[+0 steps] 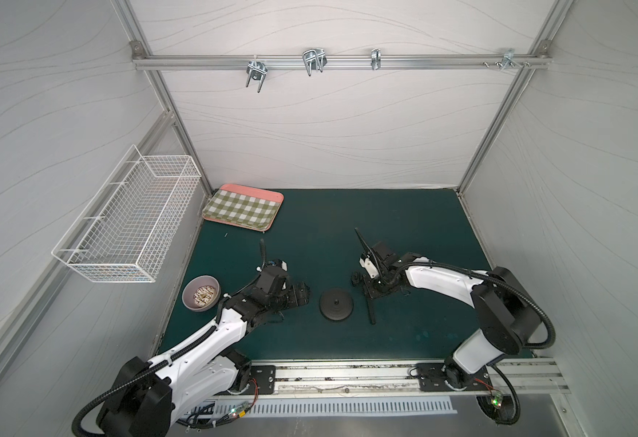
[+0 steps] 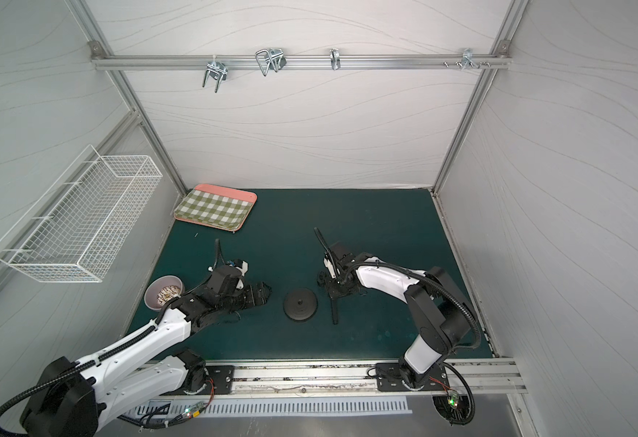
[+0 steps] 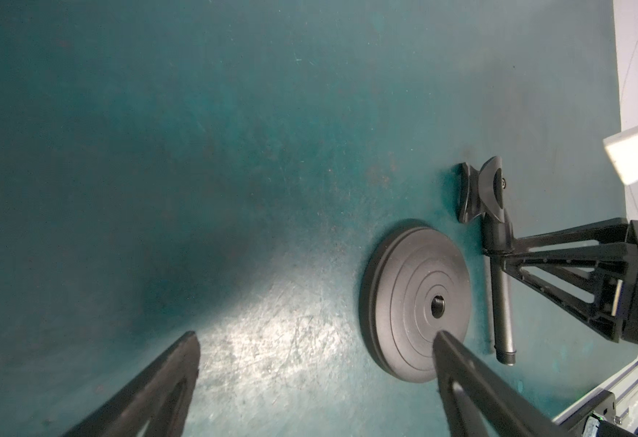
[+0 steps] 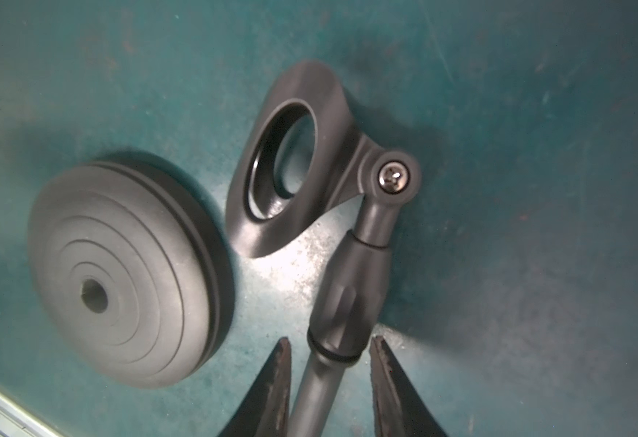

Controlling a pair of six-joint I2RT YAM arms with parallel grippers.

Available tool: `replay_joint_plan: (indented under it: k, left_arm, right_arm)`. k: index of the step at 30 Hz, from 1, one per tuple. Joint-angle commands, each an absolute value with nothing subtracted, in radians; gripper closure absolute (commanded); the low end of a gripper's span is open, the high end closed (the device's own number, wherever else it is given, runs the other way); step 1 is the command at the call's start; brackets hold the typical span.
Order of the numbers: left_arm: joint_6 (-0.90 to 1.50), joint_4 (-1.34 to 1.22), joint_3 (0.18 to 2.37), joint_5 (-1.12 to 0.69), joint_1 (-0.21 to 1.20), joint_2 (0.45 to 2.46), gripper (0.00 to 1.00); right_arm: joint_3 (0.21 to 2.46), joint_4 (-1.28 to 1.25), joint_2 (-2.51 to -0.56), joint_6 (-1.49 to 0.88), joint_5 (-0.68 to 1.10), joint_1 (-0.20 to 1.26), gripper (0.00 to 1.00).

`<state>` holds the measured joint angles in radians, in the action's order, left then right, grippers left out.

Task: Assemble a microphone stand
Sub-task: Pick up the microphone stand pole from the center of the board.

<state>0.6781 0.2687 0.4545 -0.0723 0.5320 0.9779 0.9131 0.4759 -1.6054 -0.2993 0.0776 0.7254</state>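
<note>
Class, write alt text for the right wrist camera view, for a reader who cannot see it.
The right gripper straddles a thin black rod lying on a green mat, not yet clamped. The rod ends in a ring-shaped clip; a round domed base with a centre hole lies beside it.

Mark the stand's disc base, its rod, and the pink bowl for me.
disc base [image 1: 338,310]: in a top view, on the domed top, just off the centre hole.
rod [image 3: 502,299]: in the left wrist view, on the bare shaft.
pink bowl [image 1: 202,282]: in a top view, on the inner wall.
</note>
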Motion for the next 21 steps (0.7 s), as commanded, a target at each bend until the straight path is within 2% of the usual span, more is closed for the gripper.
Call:
replay_joint_plan:
  k: [1, 9, 13, 21]
  left_arm:
    - [0.7, 0.231, 0.447, -0.081, 0.536, 0.973, 0.04]
    - [0.71, 0.22, 0.439, -0.087, 0.537, 0.973, 0.03]
    - [0.707, 0.213, 0.441, -0.095, 0.537, 0.975, 0.03]
    - [0.71, 0.189, 0.446, -0.124, 0.537, 0.982, 0.03]
  right_arm:
    - [0.896, 0.497, -1.612, -0.309, 0.056, 0.733, 0.64]
    - [0.893, 0.5, -1.652, -0.316, 0.06, 0.75, 0.69]
    - [0.885, 0.489, -1.66, -0.322, 0.058, 0.753, 0.78]
    - [0.87, 0.461, -1.641, -0.322, 0.059, 0.753, 0.87]
